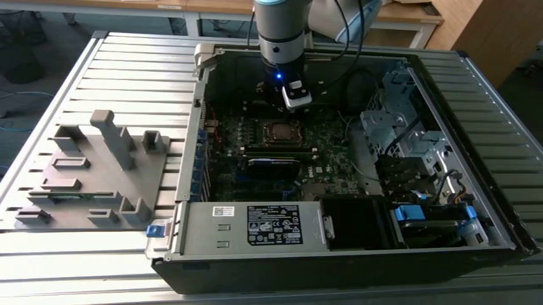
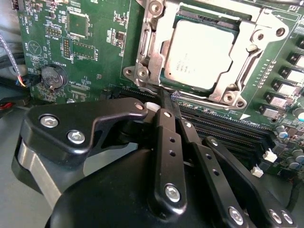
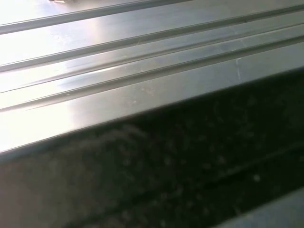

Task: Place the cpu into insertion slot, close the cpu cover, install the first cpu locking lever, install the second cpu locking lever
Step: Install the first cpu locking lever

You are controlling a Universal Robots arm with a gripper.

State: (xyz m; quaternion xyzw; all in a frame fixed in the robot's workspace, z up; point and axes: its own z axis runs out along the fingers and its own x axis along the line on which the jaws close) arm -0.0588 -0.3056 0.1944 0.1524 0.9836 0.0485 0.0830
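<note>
Now the cpu (image 2: 199,54) sits in its socket under the closed cpu cover (image 2: 151,45); the gripper (image 2: 166,102), fingers clenched together, touches the cover's edge

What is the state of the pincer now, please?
Pincer: shut, holding nothing, tips together at the edge of the cover, which lies closed over the cpu.

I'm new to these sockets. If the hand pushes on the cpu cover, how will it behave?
The cpu cover is a thin metal frame, so probably stiff yet springy. It lies flat around the cpu, so pushing should shift it little. The hand sits at its edge; bare metal may be slippery.
</note>
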